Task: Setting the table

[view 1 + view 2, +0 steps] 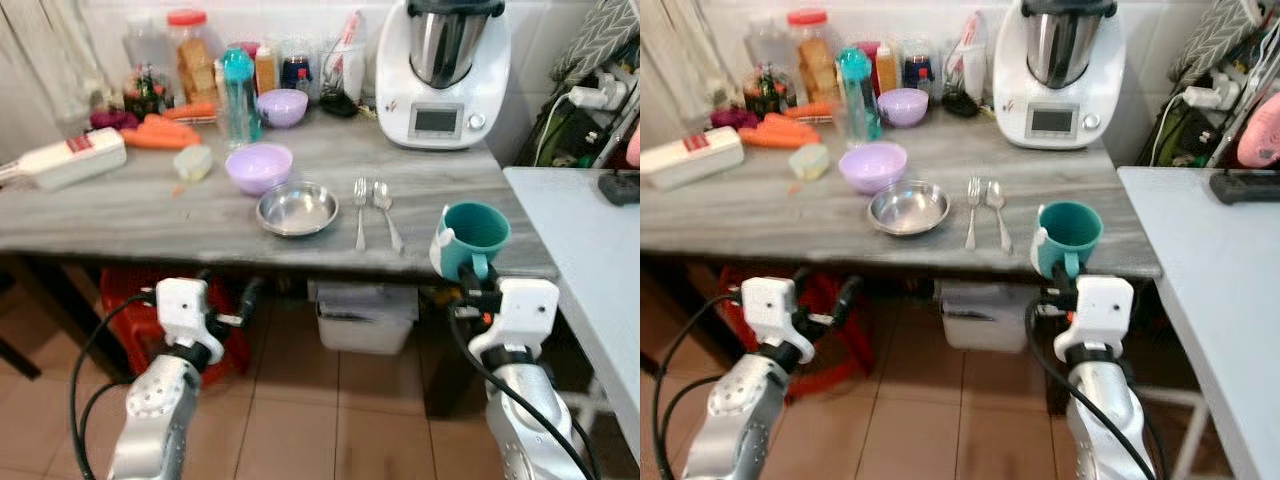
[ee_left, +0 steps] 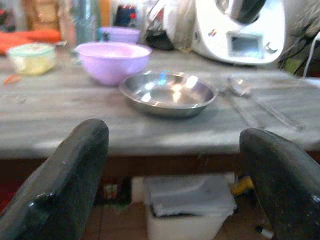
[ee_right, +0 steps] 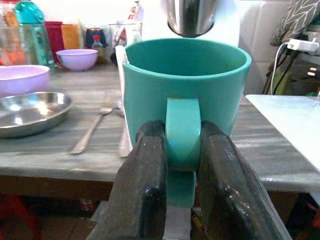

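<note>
**Teal mug held at the counter's front edge**

The right gripper (image 3: 182,165) pinches the handle of a teal plastic mug (image 1: 474,236) between its two black fingers (image 3: 145,180), holding it upright at the lower right of the head view, over the front edge of the grey wood-grain counter (image 1: 120,215). The left gripper (image 2: 175,175) sits low at the lower left, in front of the counter edge, its fingers spread wide with nothing between them.

At the centre of the counter lies a shallow round steel dish (image 1: 297,208). Just right of it, a steel fork (image 1: 360,210) and a steel spoon (image 1: 386,212) lie side by side. Behind the dish, touching or nearly so, stands a lilac plastic bowl (image 1: 259,165); a smaller lilac bowl (image 1: 283,106) sits farther back near a teal-capped clear bottle (image 1: 238,95). A white kitchen machine with a steel jug (image 1: 442,70) fills the upper right. Orange carrots (image 1: 160,132) lie at the upper left.
</note>
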Motion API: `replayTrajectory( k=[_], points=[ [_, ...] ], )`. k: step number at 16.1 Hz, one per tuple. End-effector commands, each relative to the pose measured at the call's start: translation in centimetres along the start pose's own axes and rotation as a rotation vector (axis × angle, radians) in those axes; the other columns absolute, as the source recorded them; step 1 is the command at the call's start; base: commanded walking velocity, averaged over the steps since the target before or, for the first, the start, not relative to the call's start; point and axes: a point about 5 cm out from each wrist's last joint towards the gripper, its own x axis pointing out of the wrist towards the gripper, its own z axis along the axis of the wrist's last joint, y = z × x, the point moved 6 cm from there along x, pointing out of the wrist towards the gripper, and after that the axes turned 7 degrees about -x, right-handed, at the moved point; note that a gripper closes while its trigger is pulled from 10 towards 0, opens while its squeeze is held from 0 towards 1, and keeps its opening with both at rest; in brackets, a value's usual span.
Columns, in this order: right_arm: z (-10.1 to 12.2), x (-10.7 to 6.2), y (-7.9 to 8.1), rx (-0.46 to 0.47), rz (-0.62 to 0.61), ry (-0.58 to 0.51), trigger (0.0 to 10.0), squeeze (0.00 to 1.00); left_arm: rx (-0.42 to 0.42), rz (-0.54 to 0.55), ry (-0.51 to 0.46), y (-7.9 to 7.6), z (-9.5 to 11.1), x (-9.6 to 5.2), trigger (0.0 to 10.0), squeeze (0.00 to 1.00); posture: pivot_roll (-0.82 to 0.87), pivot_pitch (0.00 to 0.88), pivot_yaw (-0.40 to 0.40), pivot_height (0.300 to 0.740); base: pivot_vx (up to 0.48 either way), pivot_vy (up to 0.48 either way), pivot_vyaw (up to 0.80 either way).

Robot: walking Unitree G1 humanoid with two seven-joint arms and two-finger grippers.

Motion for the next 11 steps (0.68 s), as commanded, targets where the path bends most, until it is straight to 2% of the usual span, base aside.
replayTrajectory(
  k=[1, 5, 11],
  points=[
    [1.46, 0.31, 0.19, 0.009, 0.002, -0.045, 10.0, 0.0, 0.025, 0.008, 0.0, 0.34, 0.48, -0.04, 10.0, 0.0, -0.02, 0.0, 0.029, 0.74, 0.345, 0.0, 0.5],
    [1.69, 0.46, 0.78, 0.014, 0.016, -0.05, 10.0, 0.0, 0.02, -0.004, 0.002, -0.06, 0.58, 0.07, 10.0, 0.0, -0.02, 0.0, 0.029, 0.74, 0.342, 0.0, 0.53],
    [1.72, 0.7, 0.94, 0.034, 0.013, -0.047, 10.0, 0.0, 0.019, -0.01, 0.01, -0.25, 0.44, -0.02, 10.0, 0.0, -0.02, 0.0, 0.025, 0.74, 0.337, 0.0, 0.0]
  ],
)
